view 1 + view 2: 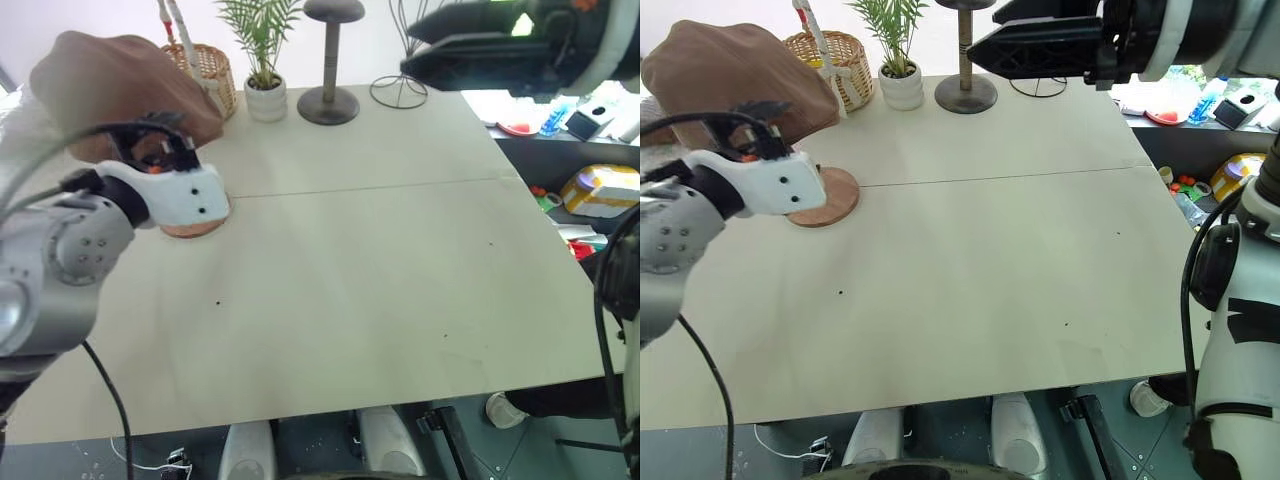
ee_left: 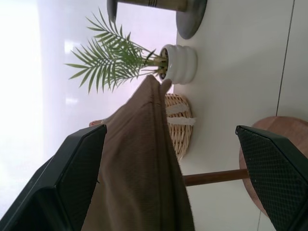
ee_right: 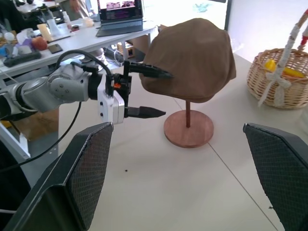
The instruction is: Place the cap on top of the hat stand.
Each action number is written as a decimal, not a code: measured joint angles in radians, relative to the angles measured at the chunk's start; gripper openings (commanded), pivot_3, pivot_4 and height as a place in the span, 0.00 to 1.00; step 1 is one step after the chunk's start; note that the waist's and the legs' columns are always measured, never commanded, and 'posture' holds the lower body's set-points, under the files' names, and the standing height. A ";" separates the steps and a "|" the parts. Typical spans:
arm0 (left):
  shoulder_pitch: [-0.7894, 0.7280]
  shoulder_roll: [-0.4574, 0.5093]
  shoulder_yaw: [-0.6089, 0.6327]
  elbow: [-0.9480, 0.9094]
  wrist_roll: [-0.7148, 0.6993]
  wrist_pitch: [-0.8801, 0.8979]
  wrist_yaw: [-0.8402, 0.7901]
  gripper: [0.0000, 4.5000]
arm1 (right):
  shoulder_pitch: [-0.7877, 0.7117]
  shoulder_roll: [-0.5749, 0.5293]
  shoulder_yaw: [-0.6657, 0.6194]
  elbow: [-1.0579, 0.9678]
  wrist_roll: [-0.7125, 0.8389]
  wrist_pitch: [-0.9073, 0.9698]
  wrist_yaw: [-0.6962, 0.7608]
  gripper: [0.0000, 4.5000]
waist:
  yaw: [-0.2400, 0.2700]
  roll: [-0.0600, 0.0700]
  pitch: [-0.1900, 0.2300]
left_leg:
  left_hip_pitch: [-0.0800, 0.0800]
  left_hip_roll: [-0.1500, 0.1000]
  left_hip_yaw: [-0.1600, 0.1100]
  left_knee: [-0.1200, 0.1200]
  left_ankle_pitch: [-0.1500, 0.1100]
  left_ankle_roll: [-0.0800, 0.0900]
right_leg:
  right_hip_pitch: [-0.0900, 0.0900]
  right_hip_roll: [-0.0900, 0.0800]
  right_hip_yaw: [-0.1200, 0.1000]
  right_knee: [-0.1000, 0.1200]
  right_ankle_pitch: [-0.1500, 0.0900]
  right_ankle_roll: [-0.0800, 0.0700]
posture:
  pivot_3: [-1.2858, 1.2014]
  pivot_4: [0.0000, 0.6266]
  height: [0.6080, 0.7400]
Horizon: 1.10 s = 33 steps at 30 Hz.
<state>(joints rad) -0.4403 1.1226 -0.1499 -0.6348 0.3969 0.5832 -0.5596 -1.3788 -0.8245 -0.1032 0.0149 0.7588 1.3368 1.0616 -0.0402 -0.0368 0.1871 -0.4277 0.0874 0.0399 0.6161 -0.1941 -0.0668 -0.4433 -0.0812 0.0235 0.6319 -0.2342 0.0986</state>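
I had two claws in play, and both stood with their fingers spread wide, gripping nothing. My left gripper [image 3: 144, 91], two black pointed fingers on a white block, sat level at the left of the head views, one finger close by the cap's edge and the other lower, beside the stem; I could not tell whether the upper one touched the fabric. My right gripper [image 1: 985, 48] hung high along the upper edge of the right eye frame, pointing left, well apart from everything on the table.

The one soft brown fabric flat cap [image 3: 192, 57], rounded and panelled, lay draped over the top of the one reddish-brown wooden hat stand [image 3: 188, 130], hiding its top disc. Below it I saw a thin stem and a round flat base on the pale matt table [image 1: 980, 280], whose top showed one seam across it.

Further out, along the table's far edge, stood three more things: one woven wicker basket [image 1: 845, 62] with a white-wrapped handle and something yellow inside, one ribbed white pot [image 1: 901, 88] holding a green palm-like plant, and one grey stand [image 1: 328, 100] with a mushroom top. One black wire stand [image 1: 398, 92] sat at the upper right of the left eye frame.
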 measured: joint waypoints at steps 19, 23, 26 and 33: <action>-0.064 -0.163 -0.003 0.085 0.177 -0.069 0.000 0.01 | 0.033 -0.001 0.000 -0.002 0.011 -0.029 -0.035 1.00 | 0.004 0.000 0.000 | 0.000 0.000 -0.001 0.002 0.000 0.000 | 0.000 0.000 0.000 0.002 0.000 0.001 | 0.52 0.24 0.91; -0.063 -0.167 0.016 0.086 0.184 -0.086 -0.002 0.01 | 0.033 -0.001 0.001 0.000 0.010 -0.039 -0.035 1.00 | 0.004 0.000 0.000 | 0.000 0.000 -0.001 0.003 0.000 0.000 | 0.000 0.000 0.000 0.002 0.001 0.002 | 0.52 0.24 0.91; -0.052 -0.174 0.030 0.084 0.183 -0.112 -0.001 0.01 | 0.033 -0.001 0.007 0.005 0.010 -0.044 -0.035 1.00 | 0.004 0.000 0.000 | 0.000 0.000 -0.001 0.003 0.000 0.000 | 0.001 0.000 0.000 0.002 0.002 0.003 | 0.52 0.24 0.91; 0.000 -0.164 0.214 0.097 0.116 -0.307 0.034 0.01 | 0.058 -0.003 0.013 0.007 0.010 -0.058 -0.033 1.00 | 0.002 0.000 0.000 | 0.000 0.000 -0.001 0.003 0.000 0.000 | 0.001 0.000 0.000 0.002 0.002 0.003 | 0.52 0.24 0.91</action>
<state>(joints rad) -0.4402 0.9591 0.0636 -0.5376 0.5131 0.2765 -0.5259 -1.3204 -0.8280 -0.0903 0.0218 0.7690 1.2786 1.0283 -0.0383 -0.0368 0.1870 -0.4280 0.0874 0.0389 0.6193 -0.1940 -0.0665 -0.4427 -0.0811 0.0234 0.6343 -0.2323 0.1018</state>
